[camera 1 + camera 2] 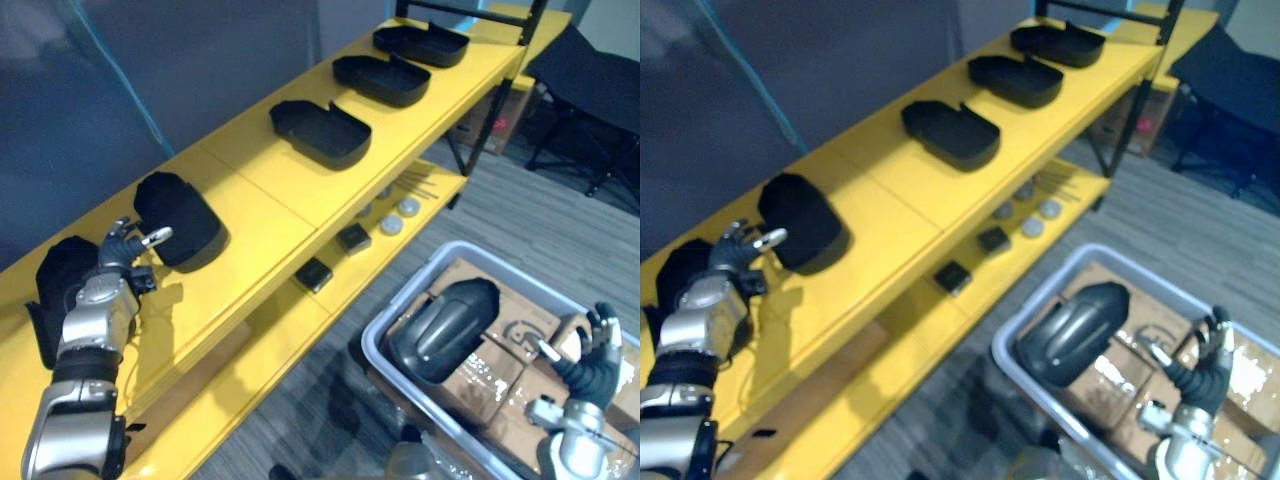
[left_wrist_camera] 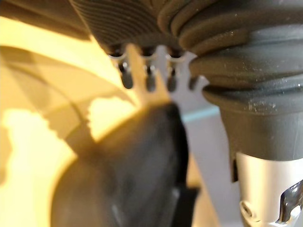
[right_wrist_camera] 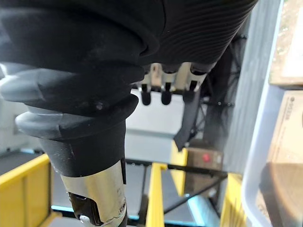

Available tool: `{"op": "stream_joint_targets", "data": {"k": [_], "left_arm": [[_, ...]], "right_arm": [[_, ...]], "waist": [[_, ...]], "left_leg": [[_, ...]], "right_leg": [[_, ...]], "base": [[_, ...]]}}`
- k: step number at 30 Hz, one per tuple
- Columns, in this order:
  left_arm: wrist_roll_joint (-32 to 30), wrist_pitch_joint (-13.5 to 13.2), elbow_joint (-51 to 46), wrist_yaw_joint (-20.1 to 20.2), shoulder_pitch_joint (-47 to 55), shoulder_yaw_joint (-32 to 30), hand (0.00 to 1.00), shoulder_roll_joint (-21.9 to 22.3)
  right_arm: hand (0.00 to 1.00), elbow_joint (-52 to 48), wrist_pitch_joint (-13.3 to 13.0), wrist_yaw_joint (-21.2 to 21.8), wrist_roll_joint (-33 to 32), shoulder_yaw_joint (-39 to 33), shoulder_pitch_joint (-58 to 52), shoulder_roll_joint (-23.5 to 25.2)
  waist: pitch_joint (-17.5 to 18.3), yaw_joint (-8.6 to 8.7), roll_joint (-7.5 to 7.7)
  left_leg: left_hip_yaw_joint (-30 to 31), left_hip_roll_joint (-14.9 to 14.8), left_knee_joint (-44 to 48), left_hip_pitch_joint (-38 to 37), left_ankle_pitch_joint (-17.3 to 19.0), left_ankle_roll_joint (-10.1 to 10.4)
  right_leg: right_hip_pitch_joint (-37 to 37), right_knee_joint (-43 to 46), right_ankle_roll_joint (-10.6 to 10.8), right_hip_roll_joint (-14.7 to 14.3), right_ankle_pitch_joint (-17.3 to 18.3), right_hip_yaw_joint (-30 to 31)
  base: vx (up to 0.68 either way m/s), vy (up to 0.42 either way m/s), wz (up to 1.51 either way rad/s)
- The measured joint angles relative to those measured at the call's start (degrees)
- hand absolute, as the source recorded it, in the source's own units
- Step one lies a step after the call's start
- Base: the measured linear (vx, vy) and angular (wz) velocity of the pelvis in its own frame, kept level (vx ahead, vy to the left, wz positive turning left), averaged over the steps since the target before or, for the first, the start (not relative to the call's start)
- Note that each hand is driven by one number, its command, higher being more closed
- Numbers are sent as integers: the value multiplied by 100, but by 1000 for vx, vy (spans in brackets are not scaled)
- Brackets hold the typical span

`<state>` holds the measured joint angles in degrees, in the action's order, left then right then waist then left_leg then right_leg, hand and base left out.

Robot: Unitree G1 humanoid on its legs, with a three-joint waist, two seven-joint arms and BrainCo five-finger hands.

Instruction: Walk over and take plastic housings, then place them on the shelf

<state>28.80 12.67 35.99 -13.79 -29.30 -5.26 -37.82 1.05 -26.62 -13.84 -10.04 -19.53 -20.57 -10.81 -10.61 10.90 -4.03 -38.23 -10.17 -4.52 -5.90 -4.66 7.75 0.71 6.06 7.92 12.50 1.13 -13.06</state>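
Observation:
Several black plastic housings lie along the top board of the yellow shelf (image 1: 260, 170). My left hand (image 1: 122, 252) hovers open over the board's near end, between one housing (image 1: 185, 222) and another housing (image 1: 60, 285) at the very end. It holds nothing; the left wrist view shows a housing (image 2: 128, 175) just past its fingers (image 2: 149, 80). Three more housings (image 1: 320, 132) (image 1: 382, 80) (image 1: 420, 44) lie farther along, hollow side up. One domed housing (image 1: 445, 325) rests in the grey bin (image 1: 400, 305). My right hand (image 1: 598, 352) hangs open and empty above that bin's right side.
Cardboard boxes (image 1: 520, 330) fill the bin under the housing. The lower shelf board carries two small black blocks (image 1: 315, 273) and some round discs (image 1: 400, 212). A black chair (image 1: 590, 90) and a cardboard box (image 1: 488, 122) stand beyond the shelf's far end.

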Motion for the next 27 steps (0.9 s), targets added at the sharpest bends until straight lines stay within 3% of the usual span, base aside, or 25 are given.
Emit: {"op": "stream_joint_targets", "data": {"k": [2, 6, 12, 16, 22, 27], "left_arm": [[14, -55, 16, -455, -62, -2, 0, 18], [14, -282, 16, -850, -144, -20, 0, 54], [14, -715, -39, -894, -279, -31, 0, 410], [60, -723, -264, -850, -285, -28, 0, 508], [632, -663, -463, -706, -224, -36, 0, 629], [681, -654, -508, -684, -214, -23, 0, 728]], "right_arm": [[0, 36, -1, -13, -27, 18, 12, 30], [0, 108, -11, -107, -35, 123, 9, 61], [0, 121, -43, -134, -31, 266, 43, 180], [0, 95, -61, -137, -29, 266, 66, 222], [0, -9, -61, -113, -17, 265, 53, 281], [0, -14, -61, -109, 13, 263, 40, 300]], "waist": [[-84, 8, 108], [-161, 53, 210], [-217, 85, 241], [-390, 85, 287], [-404, 64, 285], [-412, 97, 276]], "left_leg": [[-12, 1, 1, 8, 0, 0], [-13, 1, 1, 23, 0, 0], [-14, 0, 23, 97, 7, 2], [-24, -29, 117, 92, 44, -13], [-156, -35, 211, 56, 147, -13], [-176, -37, 276, 18, 190, -12]], "right_leg": [[35, 27, -4, -2, 3, 32], [50, 28, -6, -3, 3, 41], [131, 48, -8, -1, 4, 80], [127, 52, -8, 1, 4, 111], [107, 51, -7, 14, 4, 224], [58, 36, -6, 30, 4, 242]], "base": [[-18, 13, -4], [0, 0, 0], [0, 0, 0], [0, 0, 0], [-20, 15, -8], [-6, 8, -2]]}}
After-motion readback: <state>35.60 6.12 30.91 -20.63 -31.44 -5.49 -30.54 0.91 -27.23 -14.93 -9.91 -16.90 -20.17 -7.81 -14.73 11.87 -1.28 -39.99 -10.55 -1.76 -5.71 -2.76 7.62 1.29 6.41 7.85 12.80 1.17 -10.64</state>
